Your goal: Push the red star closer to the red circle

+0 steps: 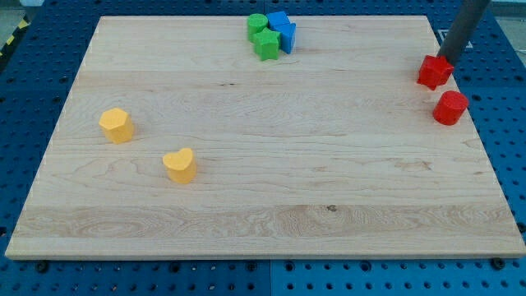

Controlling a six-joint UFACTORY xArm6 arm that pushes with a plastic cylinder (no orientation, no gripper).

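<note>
The red star (433,71) lies near the board's right edge, toward the view's top. The red circle (449,108) sits just below it and slightly to the right, a small gap apart. My tip (449,59) comes down from the view's top right and stands right behind the red star's upper right side, touching or almost touching it.
A cluster of two green blocks (265,43) and two blue blocks (283,30) sits at the top centre. A yellow hexagon-like block (117,125) and a yellow heart (179,165) lie at the left. The wooden board (271,222) rests on a blue pegboard.
</note>
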